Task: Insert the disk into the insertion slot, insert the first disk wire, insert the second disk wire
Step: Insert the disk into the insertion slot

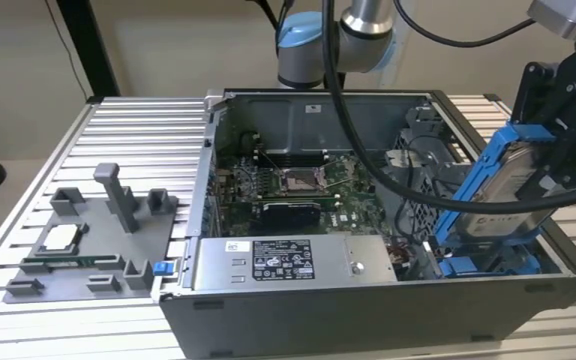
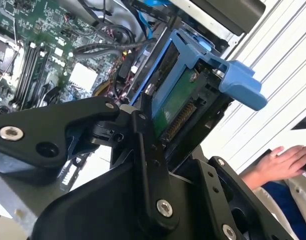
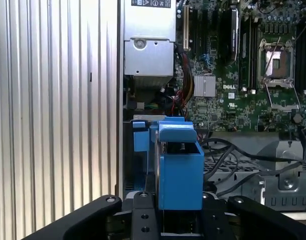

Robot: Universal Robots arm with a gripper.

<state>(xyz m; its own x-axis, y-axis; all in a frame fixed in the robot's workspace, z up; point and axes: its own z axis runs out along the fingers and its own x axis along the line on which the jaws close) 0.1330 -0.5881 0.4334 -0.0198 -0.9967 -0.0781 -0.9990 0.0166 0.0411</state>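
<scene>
In the exterior view, the black two-fingered gripper (image 1: 556,169) is clamped on the disk (image 1: 508,176), a silver-grey hard drive in a bright blue plastic carrier. It holds the disk tilted just above the blue-railed insertion slot (image 1: 488,264) in the open grey computer case (image 1: 368,315). In the second wrist view, black fingers (image 2: 148,160) squeeze the disk (image 2: 175,107), with a person's hand (image 2: 285,160) beyond. In the first wrist view, the disk (image 3: 180,175) hangs over the insertion slot (image 3: 140,137), near the green motherboard (image 3: 232,95).

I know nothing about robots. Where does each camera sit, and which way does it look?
Exterior view: off the arm, looking down into the open case; shows the arm and the gripper holding the disk.
First wrist view: on the wrist, looking over the gripper, past the disk, to the motherboard.
Second wrist view: on the wrist, looking along the gripper's links; a person's hand beyond.
All share the disk.
</scene>
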